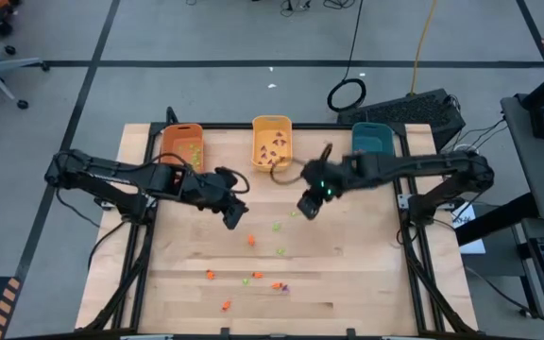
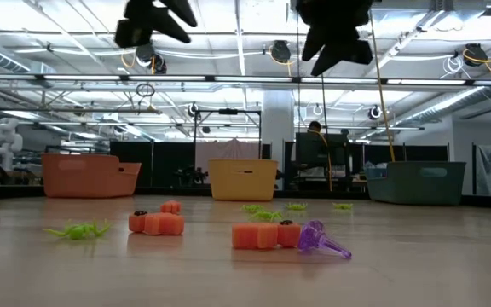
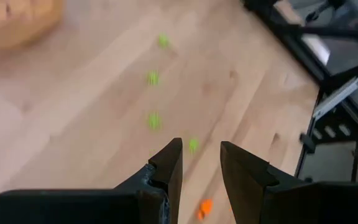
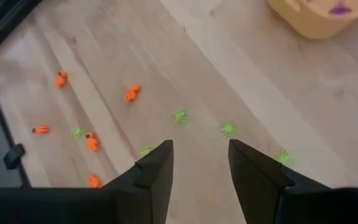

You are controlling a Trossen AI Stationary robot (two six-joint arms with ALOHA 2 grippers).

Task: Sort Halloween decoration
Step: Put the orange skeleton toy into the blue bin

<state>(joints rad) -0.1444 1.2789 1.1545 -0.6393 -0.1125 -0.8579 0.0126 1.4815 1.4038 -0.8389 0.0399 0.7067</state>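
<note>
Orange bin (image 1: 183, 144), 11 o'clock on the worktop (image 1: 348, 274): a few light green trinkets inside. Yellow bin (image 1: 272, 140), 12 o'clock: several purple ones (image 1: 272, 146). Teal bin (image 1: 373, 139), 1 o'clock: contents not discernible from above.

Left claw (image 1: 234, 217), raised just left of centre. Fingers spread a little, nothing between them in the left wrist view, only bare wood and loose pieces below.

Right claw (image 1: 307, 208), raised just right of centre, near the yellow bin. Fingers parted, empty in the right wrist view.

Loose Halloween decoration on the worktop: green pieces (image 1: 277, 227) in a scatter between and below the two claws, around centre; orange pieces (image 1: 211, 275) toward 6 and 7 o'clock; one purple trinket (image 1: 284, 289) beside an orange one (image 1: 276, 285) near 6 o'clock. The low view shows that pair touching or nearly so.

Judgement: sorting partly done. Purple nearly finished, green begun. Roughly a dozen pieces left, mostly orange and green. Neither claw carries anything now, so the next pick is not yet started.
</note>
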